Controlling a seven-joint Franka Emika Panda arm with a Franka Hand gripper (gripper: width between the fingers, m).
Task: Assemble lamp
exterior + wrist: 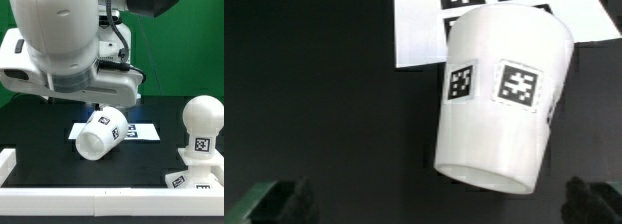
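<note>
The white cone shade (pixel 100 135) lies on its side on the black table, partly over the marker board (pixel 142 131). In the wrist view the shade (pixel 500 100) carries two square tags on its side. The round bulb (pixel 202 118) stands on the blocky base (pixel 195 168) at the exterior view's right. My gripper (pixel 434 200) is open and empty above the shade; its dark fingers (pixel 269 200) stand wide on either side of the shade's narrow end, not touching it. In the exterior view the arm hides the fingers.
A white rail (pixel 60 190) runs along the table's near edge. The marker board also shows in the wrist view (pixel 416 40) beyond the shade. A green wall stands behind the table.
</note>
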